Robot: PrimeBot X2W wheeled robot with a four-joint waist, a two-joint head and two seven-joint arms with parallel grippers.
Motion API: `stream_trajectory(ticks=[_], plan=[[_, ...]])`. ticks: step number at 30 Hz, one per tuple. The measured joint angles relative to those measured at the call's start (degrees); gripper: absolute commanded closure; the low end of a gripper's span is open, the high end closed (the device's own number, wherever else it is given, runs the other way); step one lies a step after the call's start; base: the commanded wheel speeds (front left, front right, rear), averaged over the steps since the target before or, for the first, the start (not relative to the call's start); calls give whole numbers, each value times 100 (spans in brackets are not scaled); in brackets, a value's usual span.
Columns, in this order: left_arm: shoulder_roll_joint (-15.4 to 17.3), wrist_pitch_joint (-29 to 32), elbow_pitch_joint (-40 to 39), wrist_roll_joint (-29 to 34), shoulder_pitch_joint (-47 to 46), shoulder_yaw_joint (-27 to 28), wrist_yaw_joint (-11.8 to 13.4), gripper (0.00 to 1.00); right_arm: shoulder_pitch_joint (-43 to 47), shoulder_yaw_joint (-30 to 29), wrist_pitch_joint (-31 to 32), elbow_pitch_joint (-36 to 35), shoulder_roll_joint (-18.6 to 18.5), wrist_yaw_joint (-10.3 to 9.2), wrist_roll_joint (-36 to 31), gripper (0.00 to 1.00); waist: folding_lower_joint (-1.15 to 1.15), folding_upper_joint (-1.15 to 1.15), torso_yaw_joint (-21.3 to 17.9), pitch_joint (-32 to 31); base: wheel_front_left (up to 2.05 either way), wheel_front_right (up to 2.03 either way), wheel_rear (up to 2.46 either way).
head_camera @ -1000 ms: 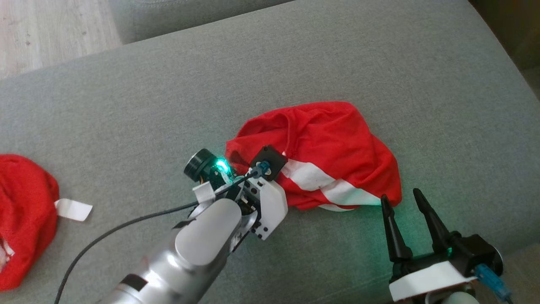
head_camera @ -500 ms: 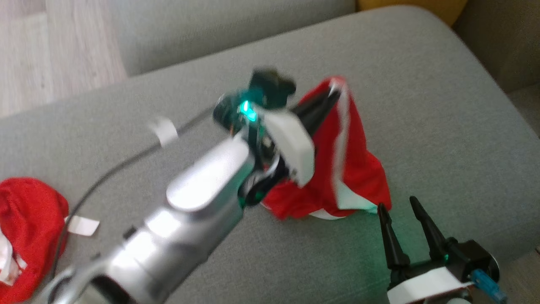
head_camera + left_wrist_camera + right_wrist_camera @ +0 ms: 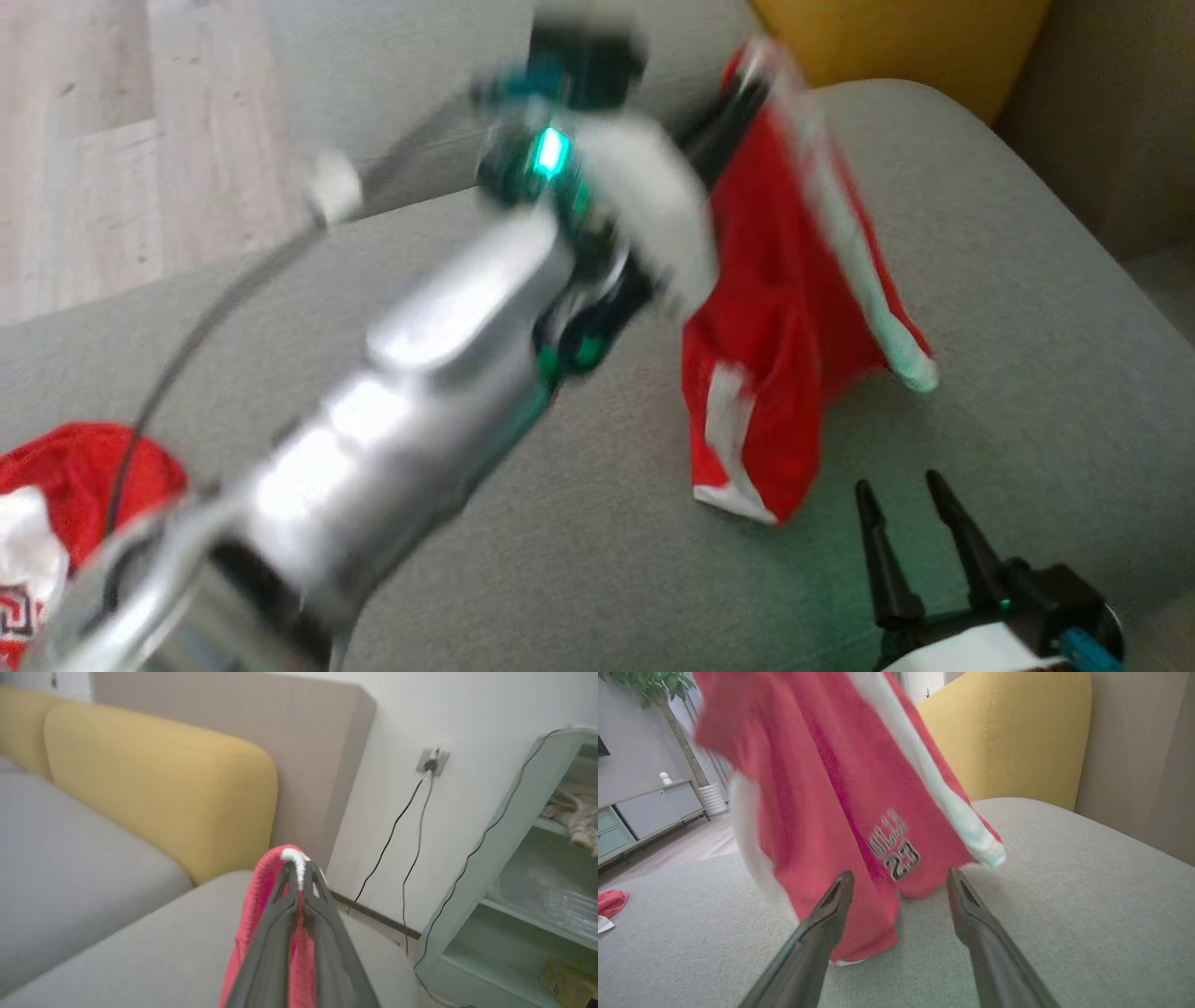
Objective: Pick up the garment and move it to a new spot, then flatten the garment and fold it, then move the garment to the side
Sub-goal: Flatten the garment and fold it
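Observation:
The garment is red with white stripes and hangs in the air above the grey sofa seat, its lower hem just over the cushion. My left gripper is raised high and shut on the garment's top edge; the left wrist view shows the red cloth with white trim pinched between the fingertips. The right gripper rests low at the front right, open and empty. Its right wrist view looks up at the hanging garment, printed with a number, just beyond the spread fingers.
A second red and white cloth lies at the seat's left edge. A yellow back cushion stands behind the seat. Wooden floor lies beyond the sofa's far left. A pale green shelf unit and wall cables stand past the sofa's end.
The left arm has lifted the garment off the seat, up and away, so it now hangs unfurled. The camera has tilted upward. The right gripper has stayed open and in place.

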Motion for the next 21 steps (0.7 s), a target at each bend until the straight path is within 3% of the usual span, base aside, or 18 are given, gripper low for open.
stream_trajectory(ticks=[3, 7, 11, 21], plan=[[254, -1, 249, -60, 817, -197, -58, 100, 59, -102, 0, -47, 0, 0, 76, 0, 0, 0, 166, 9, 0, 0, 0], [917, -165, 465, -48, 1965, -434, -63, 100, 103, -250, 1, -8, 2, 0, 291, 0, 0, 0, 430, 77, 0, 0, 0], [1348, -337, 419, 36, 2411, -554, -116, 100, -23, -522, 0, 157, 5, 0, 488, 0, 0, 0, 711, 260, 0, 0, 0], [1524, -687, 3, 131, 2368, -512, -165, 100, -1334, -817, 1, 1232, 1, 0, 920, 0, 1, 0, 1283, 847, 0, 0, 0]])
